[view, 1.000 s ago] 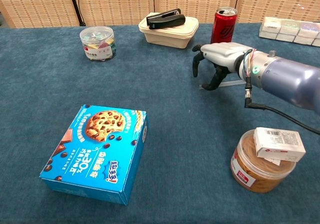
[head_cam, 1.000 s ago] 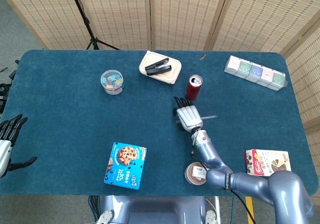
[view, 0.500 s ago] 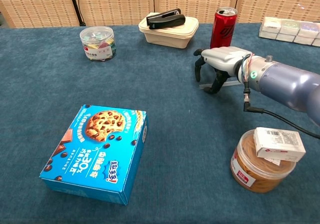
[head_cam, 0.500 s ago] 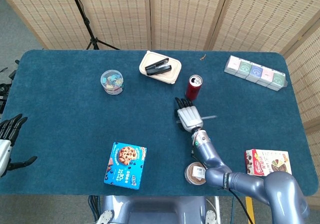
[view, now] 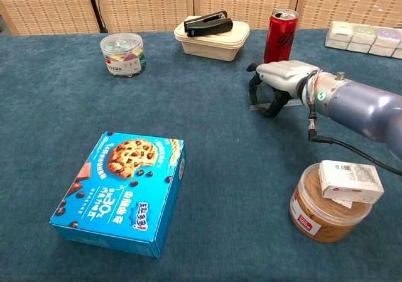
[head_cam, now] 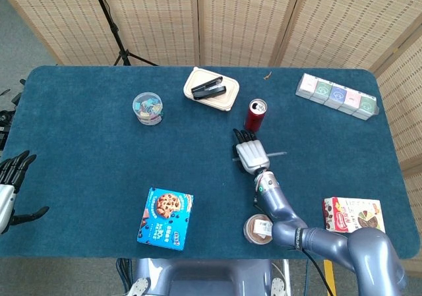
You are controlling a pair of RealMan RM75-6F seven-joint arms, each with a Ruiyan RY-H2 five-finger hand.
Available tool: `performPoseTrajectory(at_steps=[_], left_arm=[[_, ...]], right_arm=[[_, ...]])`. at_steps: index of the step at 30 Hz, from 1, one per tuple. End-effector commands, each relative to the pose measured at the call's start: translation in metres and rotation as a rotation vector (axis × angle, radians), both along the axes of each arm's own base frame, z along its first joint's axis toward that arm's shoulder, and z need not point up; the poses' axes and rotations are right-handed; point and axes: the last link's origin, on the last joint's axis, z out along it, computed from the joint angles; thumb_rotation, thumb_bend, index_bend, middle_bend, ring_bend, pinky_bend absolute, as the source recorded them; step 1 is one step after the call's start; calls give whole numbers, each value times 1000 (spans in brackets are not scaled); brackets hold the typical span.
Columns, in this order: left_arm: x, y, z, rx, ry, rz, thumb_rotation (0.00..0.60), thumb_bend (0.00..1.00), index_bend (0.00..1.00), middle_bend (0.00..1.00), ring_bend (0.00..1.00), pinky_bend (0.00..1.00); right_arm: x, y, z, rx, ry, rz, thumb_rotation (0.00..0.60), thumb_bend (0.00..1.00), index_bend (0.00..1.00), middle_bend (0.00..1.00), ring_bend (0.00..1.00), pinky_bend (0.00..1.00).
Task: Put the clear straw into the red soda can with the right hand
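Chest view | right hand (view: 279,81) hides most of clear straw (view: 256,108)

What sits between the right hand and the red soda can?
Nothing: the head view shows only bare blue cloth between the right hand and the red soda can. The clear straw lies under the hand, not in that stretch.

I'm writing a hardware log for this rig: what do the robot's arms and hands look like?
The right arm is smooth, rounded, metallic blue-grey, with a small green light and a thin black cable hanging near the wrist. The right hand has a silver-white back and black fingers. The left hand, at the head view's edge, shows black fingers too.
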Motion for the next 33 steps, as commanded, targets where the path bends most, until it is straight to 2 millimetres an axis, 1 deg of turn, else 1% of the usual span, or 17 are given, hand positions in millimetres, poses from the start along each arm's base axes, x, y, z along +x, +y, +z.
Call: performPoseTrajectory(at_steps=[1, 7, 11, 18, 21, 23, 26, 27, 29, 33], left_arm=[[0, 0, 0, 0, -1, 1, 600, 0, 0, 0, 0, 0], [0, 0, 0, -1, -2, 2, 600, 0, 0, 0, 0, 0], [-1, 1, 1, -3, -8, 6, 600, 0, 0, 0, 0, 0], [-4, 5, 2, -11, -18, 24, 600, 0, 0, 0, 0, 0], [-2, 8, 1, -24, -18, 16, 600, 0, 0, 0, 0, 0], [-2, 10, 1, -19, -14, 14, 600, 0, 0, 0, 0, 0], [-2, 11, 1, -9, -19, 24, 600, 0, 0, 0, 0, 0], [-2, 12, 1, 7, -16, 30, 600, 0, 0, 0, 0, 0], [-1, 14, -1, 18, -8, 32, 600, 0, 0, 0, 0, 0], [3, 14, -4, 21, 0, 24, 600, 0, 0, 0, 0, 0]], right_arm=[[0, 0, 0, -1, 1, 1, 600, 518, 517, 0, 0, 0], [0, 2, 4, -4, -9, 7, 600, 517, 529, 0, 0, 0], [4, 7, 14, -10, -63, 20, 600, 519, 531, 0, 0, 0], [17, 25, 55, -3, -214, 51, 600, 524, 540, 0, 0, 0], [30, 38, 87, 27, -342, 50, 600, 525, 545, 0, 0, 0], [36, 43, 101, 39, -380, 55, 600, 526, 548, 0, 0, 0], [45, 46, 119, 42, -416, 70, 600, 527, 551, 0, 0, 0], [54, 46, 131, 41, -462, 73, 600, 527, 552, 0, 0, 0], [61, 46, 140, 59, -498, 63, 600, 527, 554, 0, 0, 0], [82, 35, 160, 88, -577, 49, 600, 527, 557, 0, 0, 0]])
